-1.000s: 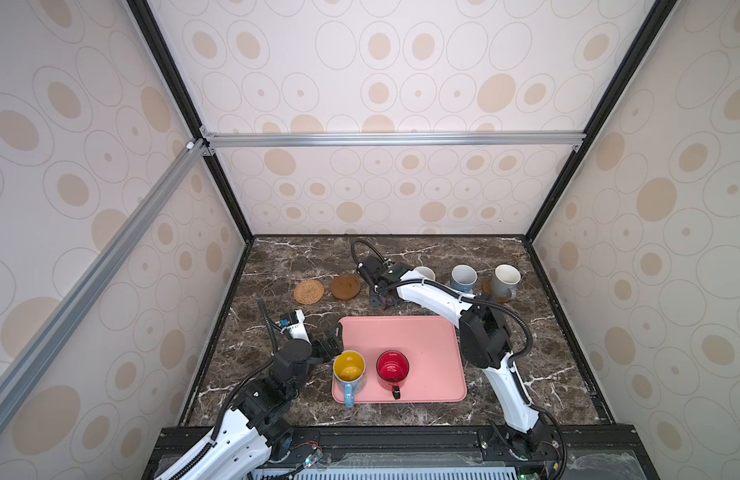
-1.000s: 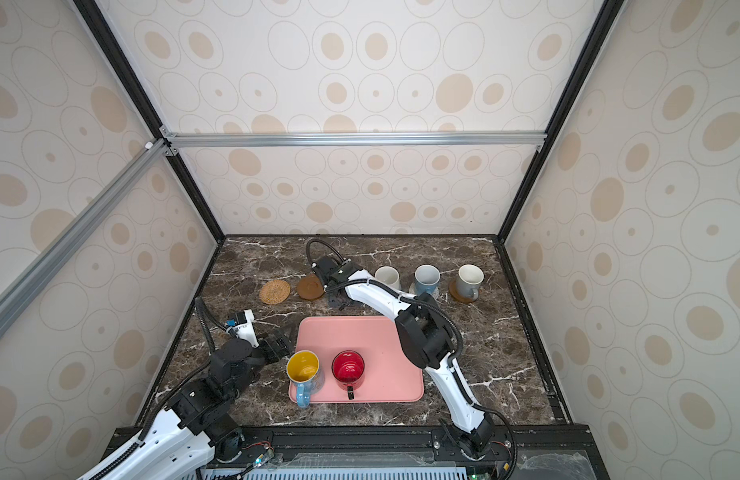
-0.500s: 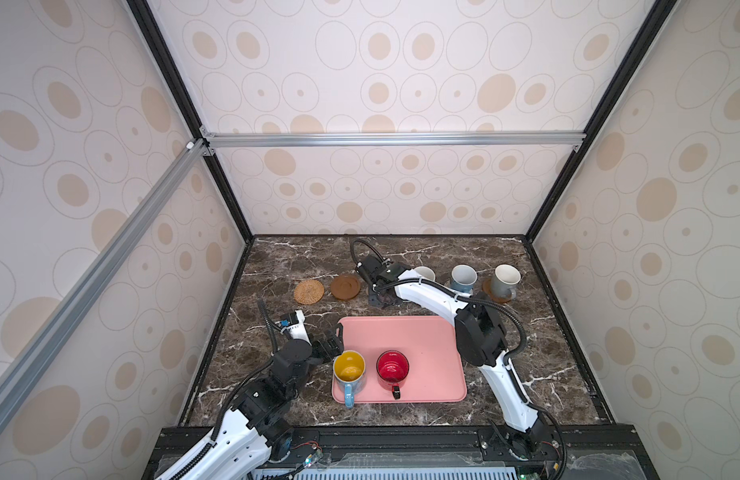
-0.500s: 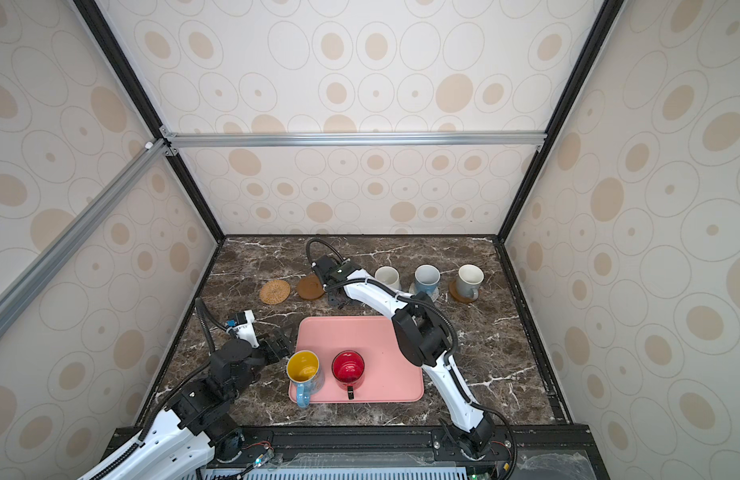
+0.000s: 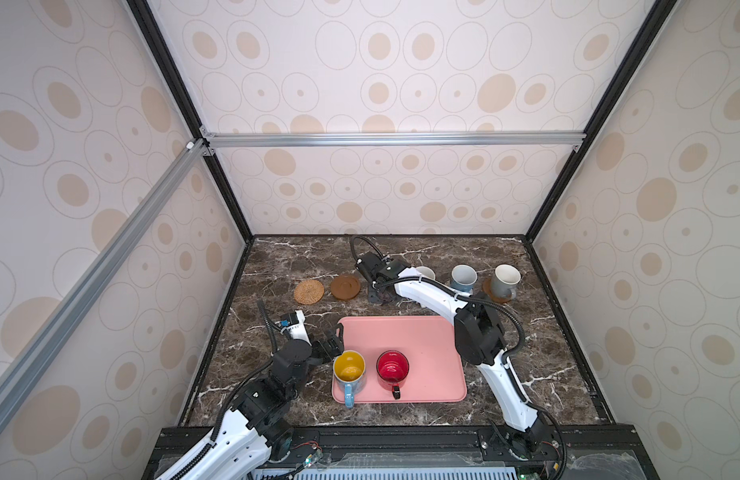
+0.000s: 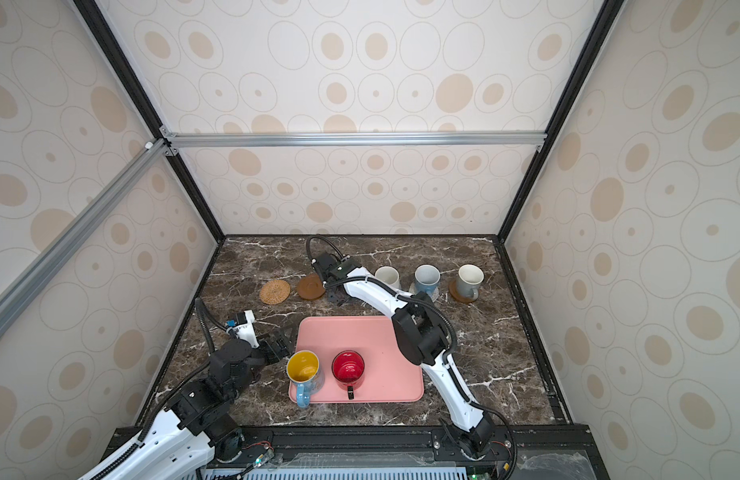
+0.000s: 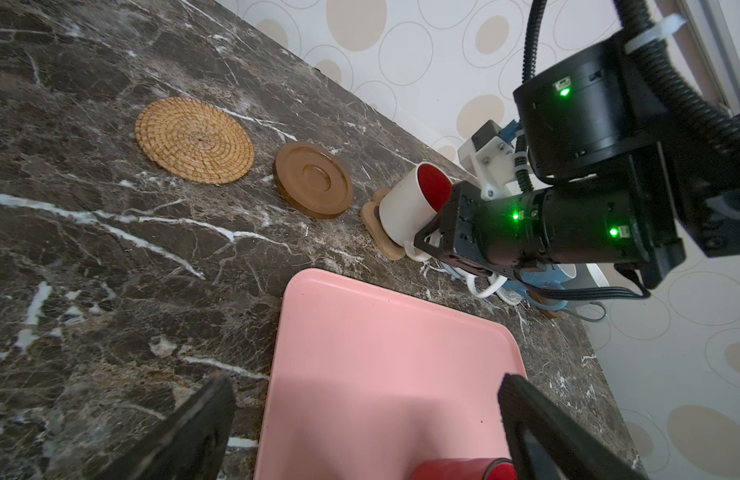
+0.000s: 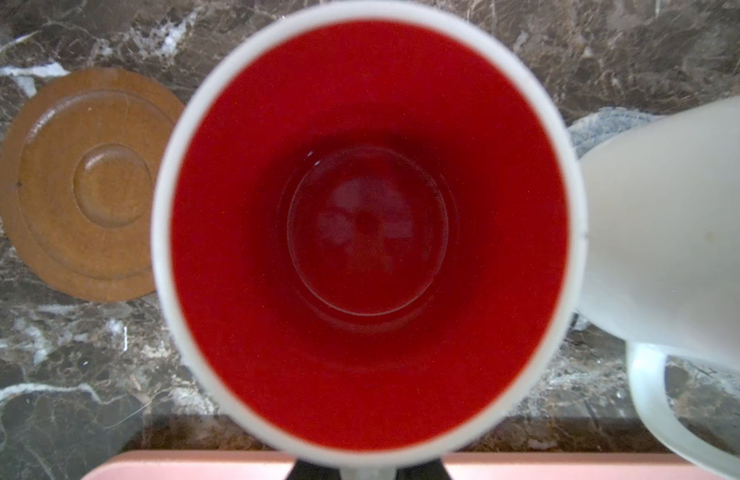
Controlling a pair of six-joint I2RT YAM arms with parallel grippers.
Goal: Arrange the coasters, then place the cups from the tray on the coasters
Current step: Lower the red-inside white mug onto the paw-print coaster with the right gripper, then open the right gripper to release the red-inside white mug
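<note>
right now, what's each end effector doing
Left end effector: open, holding nothing.
Right end effector: shut on the handle of the white cup with red inside.

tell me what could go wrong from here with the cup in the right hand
1. The right hand is shut on the handle of the white cup with red inside, which looks off-centre on the paw coaster; once released, it may rock.
2. The plain white cup stands very close beside it; pulling the hand out could bump it.
</note>
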